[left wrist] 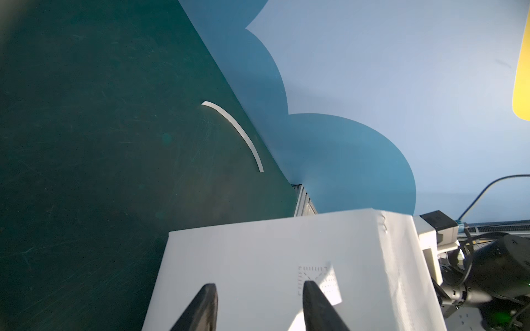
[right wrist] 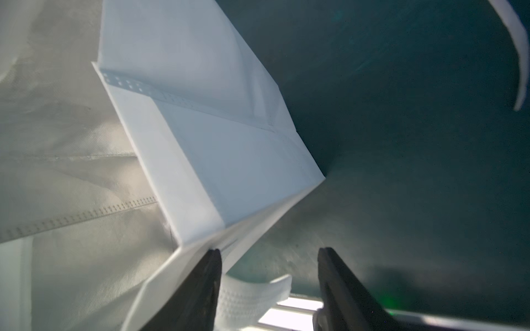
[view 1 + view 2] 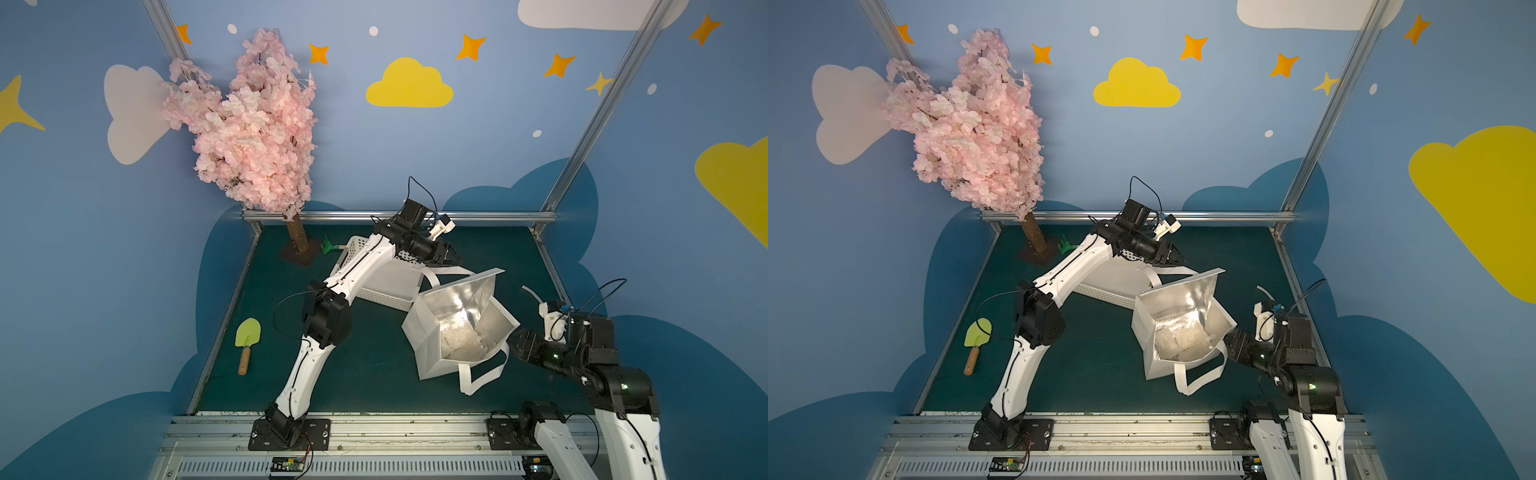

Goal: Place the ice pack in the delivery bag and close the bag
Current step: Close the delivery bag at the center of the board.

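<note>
Apparently the ice pack (image 3: 463, 343) already lies at the bottom of the bag (image 3: 424, 345), a pale crumpled lump against the silver lining, and both top views show it there (image 3: 1179, 343). The left pincer (image 3: 451, 257) hangs just beyond the bag's far wall, and the right pincer (image 3: 513, 336) sits at the bag's right rim. In the left wrist view the left pincer (image 1: 258, 292) stands open with nothing between its fingers, and the bag's white outer wall (image 1: 272, 243) is just ahead of them. In the right wrist view the right pincer (image 2: 269, 252) is open too. One finger (image 2: 206, 275) lies against the bag's folded corner (image 2: 215, 143), though whether it presses cannot be told, and a handle (image 2: 249, 295) curls just beyond the gap. The step in hand looks like bringing both pincers to the bag's sides to draw it shut. It is best done by easing the right pincer in at the rim, so that no finger snags the handle or pulls the soft bag over.
</note>
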